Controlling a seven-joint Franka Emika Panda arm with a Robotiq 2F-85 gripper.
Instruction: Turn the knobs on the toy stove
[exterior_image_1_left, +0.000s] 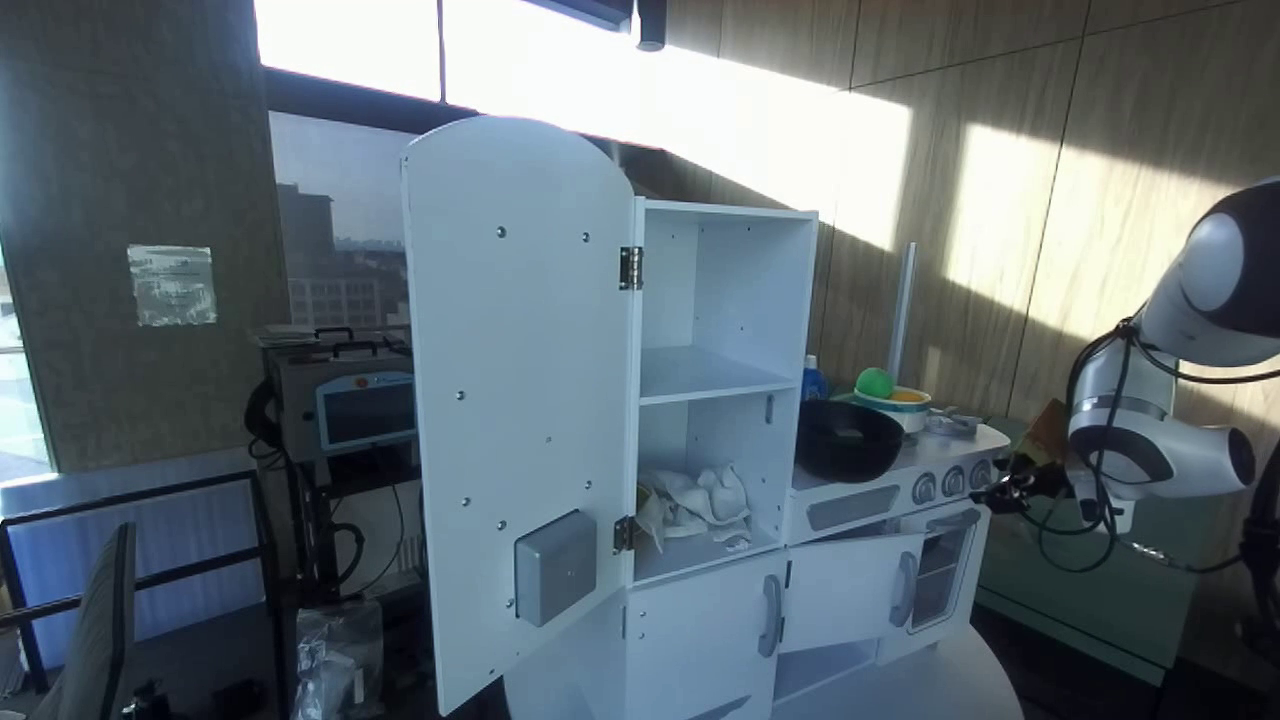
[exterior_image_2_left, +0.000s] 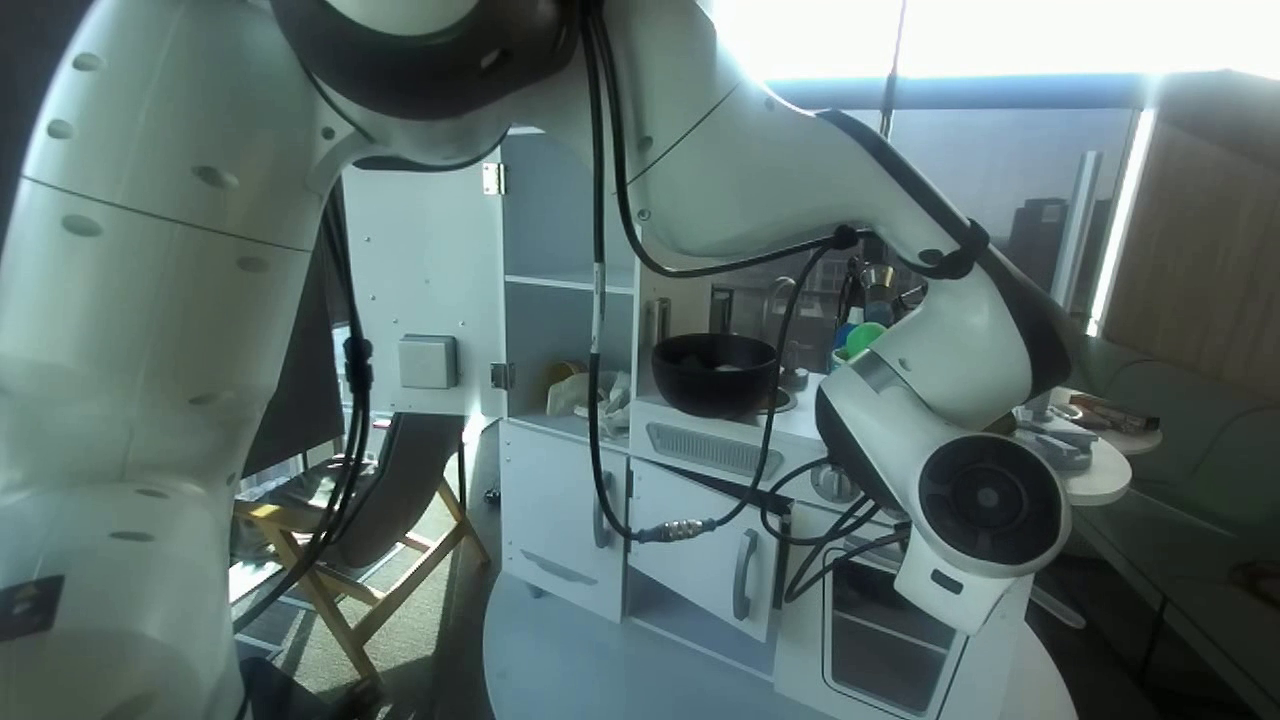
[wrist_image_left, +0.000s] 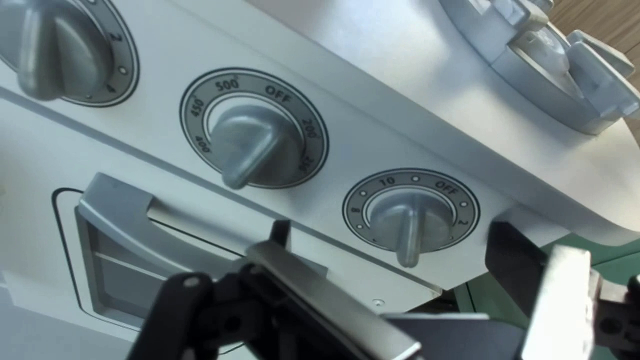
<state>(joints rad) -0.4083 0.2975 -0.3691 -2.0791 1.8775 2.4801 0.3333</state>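
Note:
The toy stove's front panel (wrist_image_left: 345, 155) fills the wrist view. Three grey knobs show there: a left knob (wrist_image_left: 65, 55) cut by the frame edge, a middle temperature knob (wrist_image_left: 257, 145) with its ridge pointing down-left, and a right timer knob (wrist_image_left: 412, 222) with its ridge pointing down, away from OFF. My gripper (wrist_image_left: 392, 234) is open, with its fingertips apart on either side of the right knob and not touching it. In an exterior view the gripper (exterior_image_1_left: 1015, 485) is at the stove's right front corner, by the knobs. In an exterior view (exterior_image_2_left: 832, 483) one knob shows; the wrist hides the gripper.
The oven door handle (wrist_image_left: 117, 205) lies below the knobs. A grey piece (wrist_image_left: 535, 75) sits on the stovetop. A black pot (exterior_image_1_left: 850, 445) and a bowl (exterior_image_1_left: 905, 410) with a green ball (exterior_image_1_left: 874, 382) stand there. The tall door (exterior_image_1_left: 520, 350) and lower door (exterior_image_1_left: 850, 590) are open.

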